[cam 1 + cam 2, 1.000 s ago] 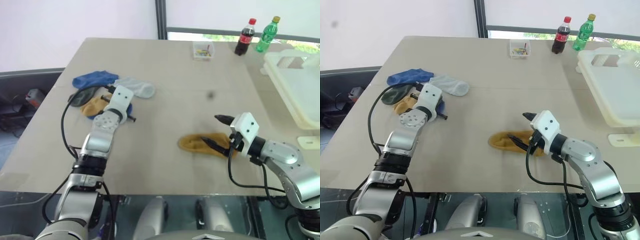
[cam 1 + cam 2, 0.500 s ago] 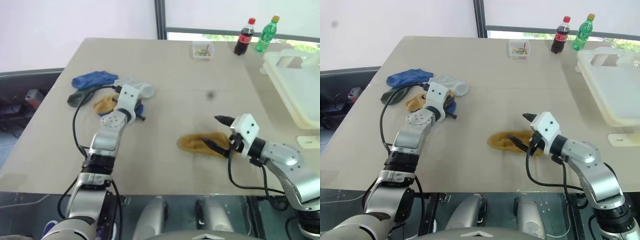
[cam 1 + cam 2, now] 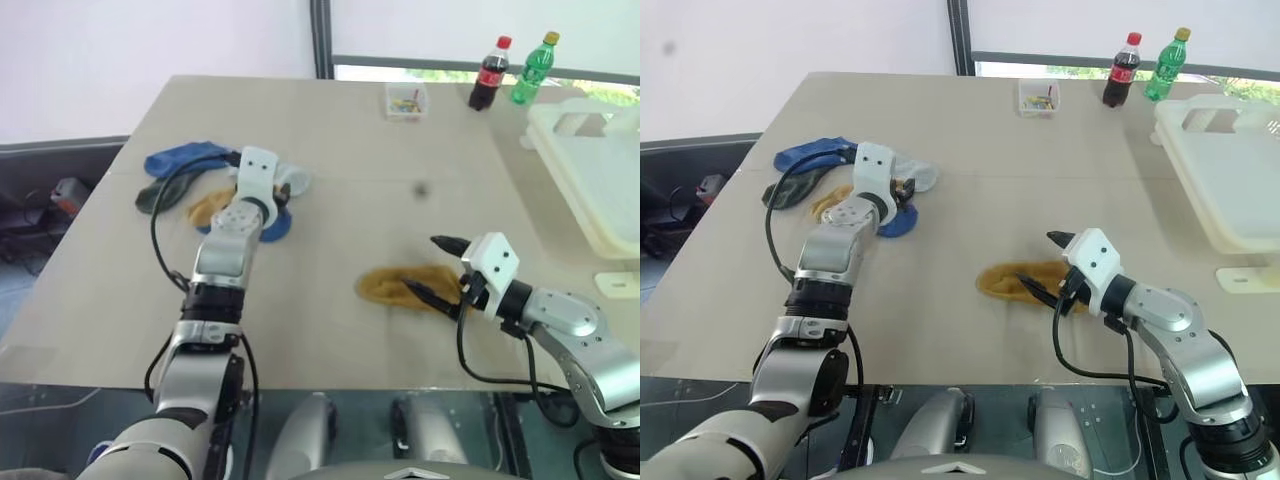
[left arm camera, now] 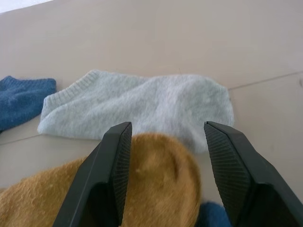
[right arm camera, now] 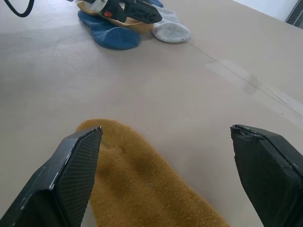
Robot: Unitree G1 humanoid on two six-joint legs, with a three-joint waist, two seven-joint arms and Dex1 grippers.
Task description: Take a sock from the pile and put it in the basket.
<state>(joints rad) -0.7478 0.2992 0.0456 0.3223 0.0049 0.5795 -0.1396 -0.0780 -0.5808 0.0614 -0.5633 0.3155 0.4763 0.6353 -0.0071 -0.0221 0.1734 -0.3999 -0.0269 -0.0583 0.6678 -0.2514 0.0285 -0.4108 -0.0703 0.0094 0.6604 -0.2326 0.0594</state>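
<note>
Head views: at the table's (image 3: 330, 130) far edge, a cola bottle (image 3: 488, 74) with a red cap and red label, and a green soda bottle (image 3: 532, 68) with a yellow cap; lettering on both too small to read. Just beside them, a small clear box (image 3: 406, 100) of coloured bits. At the right edge, the off-white basket (image 3: 1230, 190), cut off by the picture's border. Near the left edge, the pile (image 3: 830, 180): blue, dark green, pale grey and mustard socks, partly hidden behind the left gripper (image 3: 902, 188) over it. Near the front edge, a lone mustard sock (image 3: 405, 287) under the right gripper (image 3: 432, 267), fingers spread wide.

Left wrist view: black fingers (image 4: 111, 165) parted, pinching nothing, over a mustard sock (image 4: 142, 189); beyond it a pale grey sock (image 4: 142, 104), a blue sock (image 4: 21, 97) cut off at the border.

Right wrist view: fingers (image 5: 71, 170) far apart above the mustard sock (image 5: 137, 184), its toe in view; the pile (image 5: 137, 23) well apart, half covered by the left gripper (image 5: 142, 12).
</note>
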